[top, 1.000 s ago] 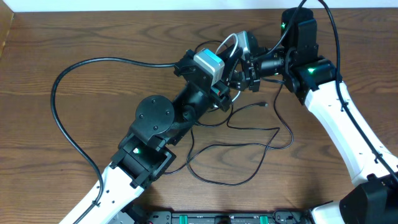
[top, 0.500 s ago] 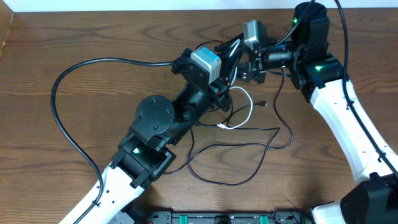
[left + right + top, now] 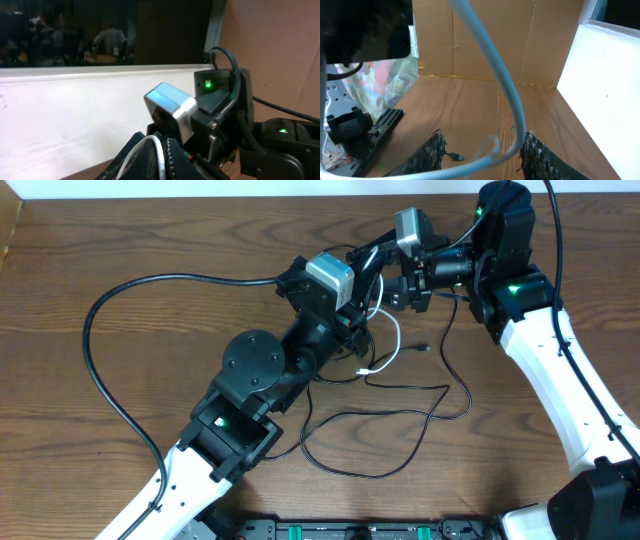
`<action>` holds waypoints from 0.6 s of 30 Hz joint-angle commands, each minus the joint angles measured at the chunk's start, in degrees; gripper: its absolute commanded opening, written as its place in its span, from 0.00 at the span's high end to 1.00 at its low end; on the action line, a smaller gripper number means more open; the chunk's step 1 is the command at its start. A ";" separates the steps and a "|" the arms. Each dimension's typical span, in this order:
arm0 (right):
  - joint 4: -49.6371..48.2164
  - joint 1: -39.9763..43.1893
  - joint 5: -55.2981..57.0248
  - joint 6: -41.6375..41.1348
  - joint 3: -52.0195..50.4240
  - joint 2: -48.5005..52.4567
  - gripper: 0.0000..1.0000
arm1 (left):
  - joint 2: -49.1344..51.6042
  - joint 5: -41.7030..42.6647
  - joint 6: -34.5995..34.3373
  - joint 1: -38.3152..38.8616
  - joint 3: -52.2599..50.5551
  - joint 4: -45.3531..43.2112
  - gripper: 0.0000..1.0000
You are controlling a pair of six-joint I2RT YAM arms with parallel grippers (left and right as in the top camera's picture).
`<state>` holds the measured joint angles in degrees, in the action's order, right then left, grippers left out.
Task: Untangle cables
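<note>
- Overhead: left claw (image 3: pixel 362 315) and right claw (image 3: pixel 372 268) meet above the counter (image 3: pixel 60 460). The white cable (image 3: pixel 396 340) hangs between them in a loop, and the black cables (image 3: pixel 400 387) lie slack below.
- Left wrist: left claw is clamped on the white cable.
- Right wrist: right claw stands apart, with the white cable running between its jaws. Best to close first, then draw away slowly so the plug clears the black loops.

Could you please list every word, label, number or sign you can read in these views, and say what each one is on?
None can be read in any view.
Cardboard wall: plain, no print.
Coloured wrapping: too blurred to read.
White cable: no marking visible.
Silver camera housing: no label visible.
</note>
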<state>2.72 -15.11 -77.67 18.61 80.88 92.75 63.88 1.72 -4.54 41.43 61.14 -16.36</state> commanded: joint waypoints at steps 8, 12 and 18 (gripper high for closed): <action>-1.77 0.17 -1.60 -0.61 -0.11 -0.22 0.66 | 0.11 -1.14 -0.52 0.13 0.96 3.08 0.93; -1.86 0.17 -1.60 -0.63 -0.11 -0.22 0.99 | 0.11 -1.16 -0.52 0.11 0.96 3.02 0.93; -1.70 0.17 -1.62 -0.63 -0.11 -0.22 0.99 | 0.11 -1.16 -0.50 0.11 0.96 3.06 0.92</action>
<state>1.02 -15.11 -78.46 18.20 80.86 92.75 63.88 1.13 -4.54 41.43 61.14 -13.23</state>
